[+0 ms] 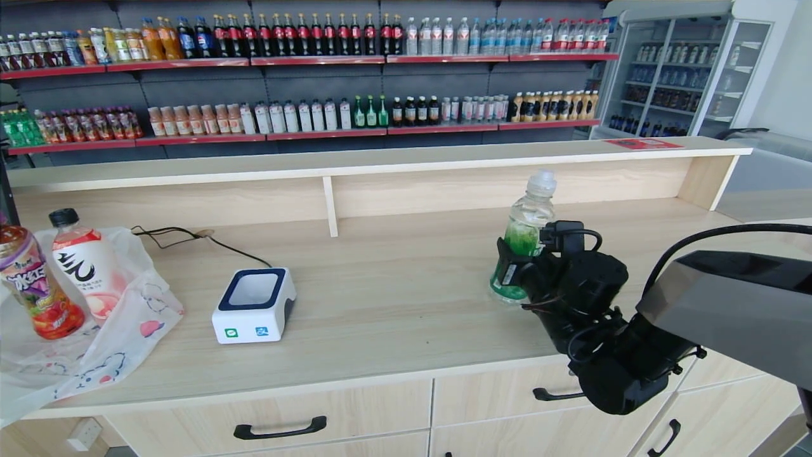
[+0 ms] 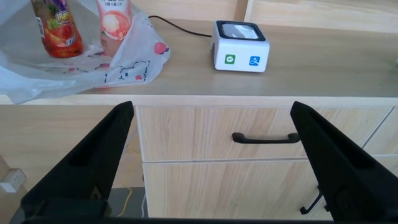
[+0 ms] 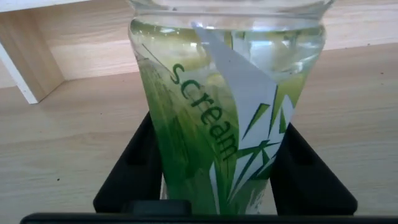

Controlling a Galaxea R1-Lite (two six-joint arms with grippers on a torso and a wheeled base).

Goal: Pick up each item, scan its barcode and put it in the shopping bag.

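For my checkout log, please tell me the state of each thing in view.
right gripper: fingers shut on the green bottle.
green bottle: upright, capped.
left gripper: fingers open, holding nothing.
scanner: on the counter, window up.
shopping bag: open, lying on the counter.
pink bottle: upright on the bag, capped.
red bottle: upright on the bag.
drawers: shut.

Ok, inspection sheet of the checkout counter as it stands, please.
Surface: light wooden counter, drawers below.
Job's things: green-label bottle upright in right gripper; red-label bottle and pink-label bottle upright on shopping bag; barcode scanner beside it.
Clutter: nothing seen.
Grippers: right gripper shut on the bottle; left gripper open, low before the drawers.
Cables: black cable from scanner toward the back wall.
Surroundings: drink shelves, glass-door fridge.
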